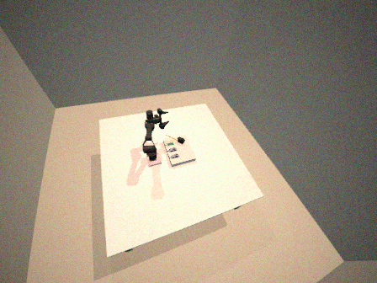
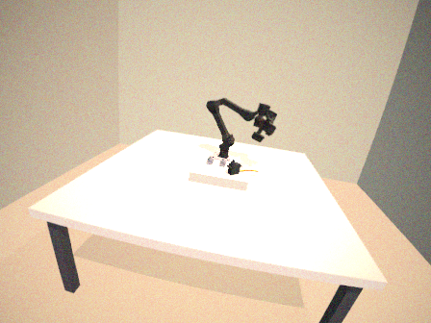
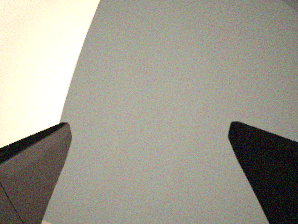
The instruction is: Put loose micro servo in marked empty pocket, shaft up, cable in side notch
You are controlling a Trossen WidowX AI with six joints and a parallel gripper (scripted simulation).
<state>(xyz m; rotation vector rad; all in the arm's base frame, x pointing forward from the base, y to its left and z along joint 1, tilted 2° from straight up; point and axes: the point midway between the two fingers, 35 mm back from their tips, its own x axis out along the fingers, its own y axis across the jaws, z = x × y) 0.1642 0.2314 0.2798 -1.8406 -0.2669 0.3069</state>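
The loose servo [image 1: 181, 140] [image 2: 234, 167] is a small black block at one corner of the pale deck [image 1: 186, 155] [image 2: 217, 180]. It looks to rest on the deck, but its exact contact and shaft direction are too small to tell. Its orange cable [image 1: 171, 136] [image 2: 249, 170] sticks out past the deck's edge. A small green-marked spot [image 1: 170, 144] shows on the deck near the arm, in line with two grey fitted parts; it looks like the marked pocket. My gripper [image 1: 167, 117] [image 2: 265, 134] [image 3: 152, 131] is open and empty, raised well above the table and away from the servo.
The two grey parts [image 1: 172, 150] [image 1: 174, 156] sit along the deck's arm side. The arm's base [image 1: 152, 155] [image 2: 224, 151] stands close beside the deck. The wrist view shows the white table top [image 3: 35, 55] at left and grey background, without servo or deck.
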